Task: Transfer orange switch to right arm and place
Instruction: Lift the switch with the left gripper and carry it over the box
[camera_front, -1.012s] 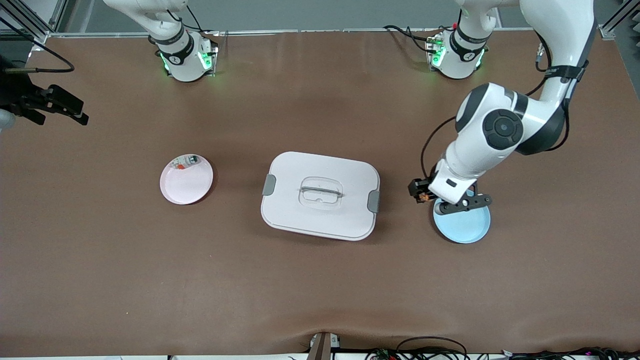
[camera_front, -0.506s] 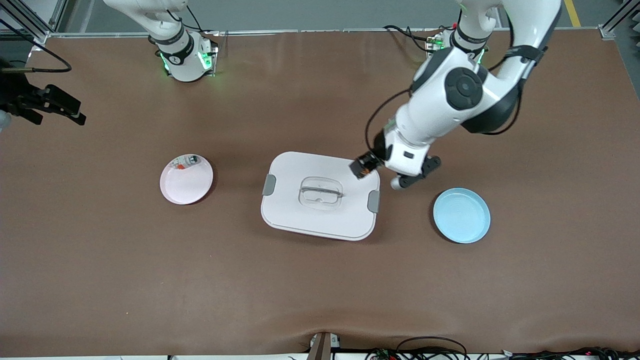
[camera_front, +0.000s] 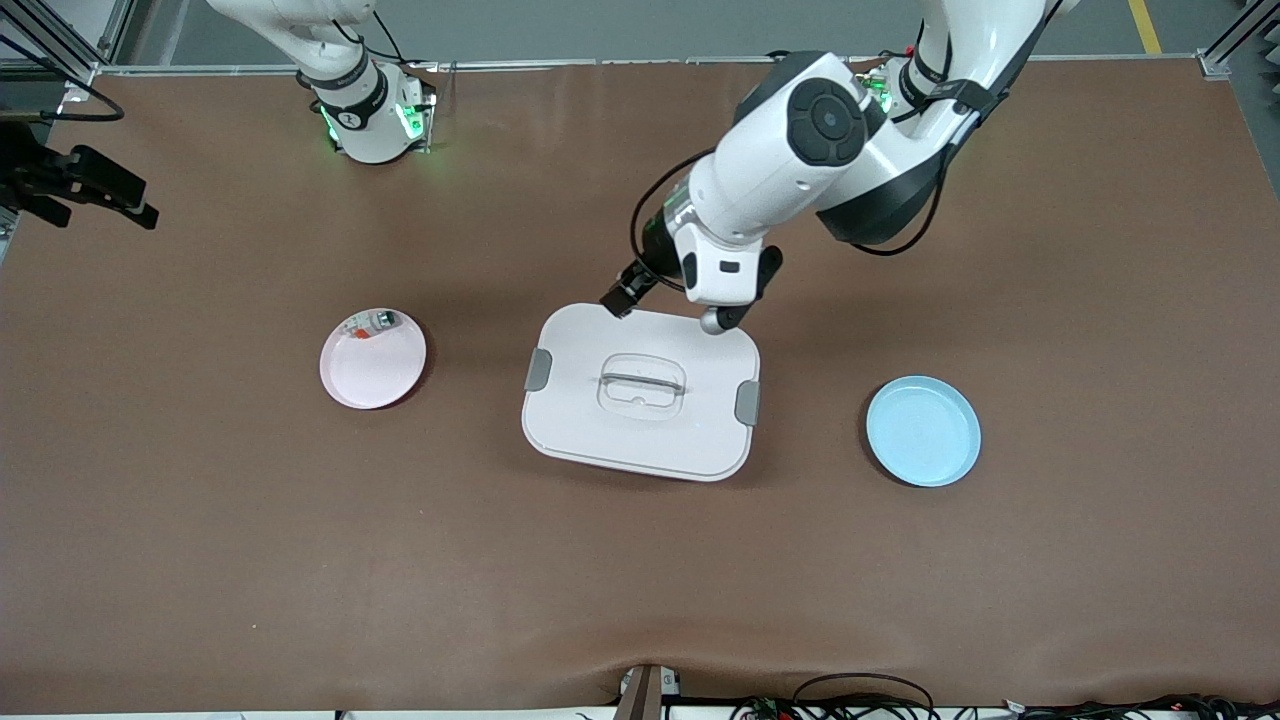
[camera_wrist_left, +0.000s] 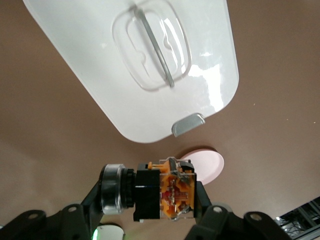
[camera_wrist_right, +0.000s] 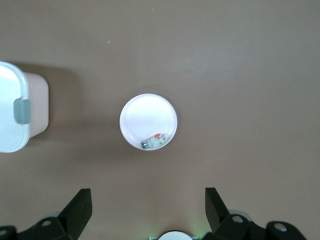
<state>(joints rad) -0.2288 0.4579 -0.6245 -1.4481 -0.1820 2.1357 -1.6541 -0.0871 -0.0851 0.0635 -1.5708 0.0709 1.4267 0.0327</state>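
Here the white lidded box (camera_front: 640, 392) sits shut mid-tabletop; the left tool (camera_wrist_left: 155, 197), clamped on the orange switch (camera_wrist_left: 162, 192), hangs over its edge. Best carry it steadily toward the right tool (camera_wrist_right: 147, 210), spread wide, waiting above the pink plate (camera_front: 385, 375) holding a pale part (camera_front: 368, 324); the blue plate (camera_front: 923, 432) is empty.

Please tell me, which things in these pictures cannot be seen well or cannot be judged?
- Orange switch: plain in the left wrist view between the left gripper's fingers; in the front view only a dark speck.
- White box: contents hidden by its lid.
- Small part on the pink plate: too small to identify.
- Right gripper: fingertips only; front view cuts it off at the edge.
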